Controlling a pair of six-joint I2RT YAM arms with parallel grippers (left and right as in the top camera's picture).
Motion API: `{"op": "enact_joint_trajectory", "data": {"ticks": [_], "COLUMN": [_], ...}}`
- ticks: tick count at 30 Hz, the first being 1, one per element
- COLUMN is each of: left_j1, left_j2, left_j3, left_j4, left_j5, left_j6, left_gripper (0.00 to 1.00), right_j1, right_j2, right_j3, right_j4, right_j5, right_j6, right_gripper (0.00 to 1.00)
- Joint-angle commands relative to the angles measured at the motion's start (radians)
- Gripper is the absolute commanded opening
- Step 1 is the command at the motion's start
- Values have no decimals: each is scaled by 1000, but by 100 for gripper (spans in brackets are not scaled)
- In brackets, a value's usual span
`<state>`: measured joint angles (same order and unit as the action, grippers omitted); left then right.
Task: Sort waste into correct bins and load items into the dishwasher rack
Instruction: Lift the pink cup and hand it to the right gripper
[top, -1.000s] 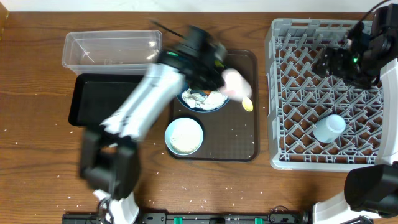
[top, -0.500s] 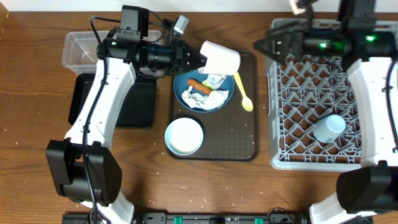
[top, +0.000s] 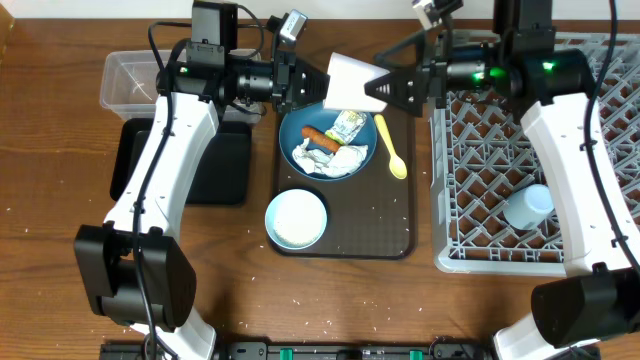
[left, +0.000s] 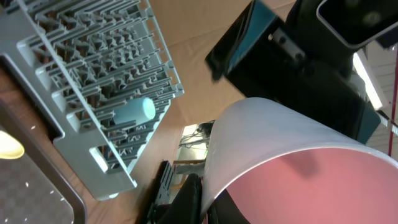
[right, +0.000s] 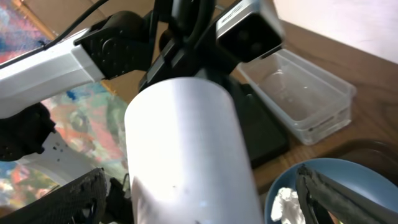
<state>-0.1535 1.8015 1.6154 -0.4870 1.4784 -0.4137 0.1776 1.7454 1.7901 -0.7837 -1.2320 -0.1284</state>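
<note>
I have the small pink cup (top: 352, 80) off the desk, lying on its side in the air over the far edge of the brown serving tray (top: 380, 225), just above the wide dark-blue dish (top: 290, 145). My left gripper (top: 322, 86) is clamped tight on the cup's rim end; in the left wrist view the pink inside (left: 298, 180) fills the lower frame. My right gripper (top: 380, 88) comes in from the rack side with its jaws spread wide, one finger on each side of the cup's closed end. In the right wrist view the cup (right: 186, 143) sits between the two fingers (right: 74, 196) with a gap on both sides, so it has hold of nothing.

In the dish lie the orange-brown sausage (top: 320, 138), crumpled white tissue (top: 335, 160) and the green-and-white wrapper (top: 347, 125). The yellow spoon (top: 389, 150) lies on the tray just beside the dish. The white bowl (top: 296, 219) sits at the tray's near left corner.

The dishwasher rack (top: 470, 150) fills the desk's right side, with the light-blue cup (top: 528, 206) on its side in it. The clear tub (top: 135, 80) and black tray (top: 135, 165) sit by the desk's far left edge.
</note>
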Motion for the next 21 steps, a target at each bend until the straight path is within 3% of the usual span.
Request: {"op": "enact_joint_trajectory", "data": {"ticks": [1,9,16,21], "left_j1": [1,1,0,0], "left_j2": [3,3,3,3], "left_j3": [6,6,6,6], "left_j4": [34,100,101,101], "left_j5": [33,33,32,28], "left_j6": [-68,-124,-122,-119], "left_gripper": [6,6,6,8], "right_j1": [27,38,37,29], "right_j2": [-2,-2,-2,-2], "right_j3": [-11,-37,-37,-37], "right_j4": [-4,3,40,51], "right_j5": [-29,-29,-29,-29], "right_j6": [-1,-24,-24,-24], "right_gripper": [93,85,70,64]}}
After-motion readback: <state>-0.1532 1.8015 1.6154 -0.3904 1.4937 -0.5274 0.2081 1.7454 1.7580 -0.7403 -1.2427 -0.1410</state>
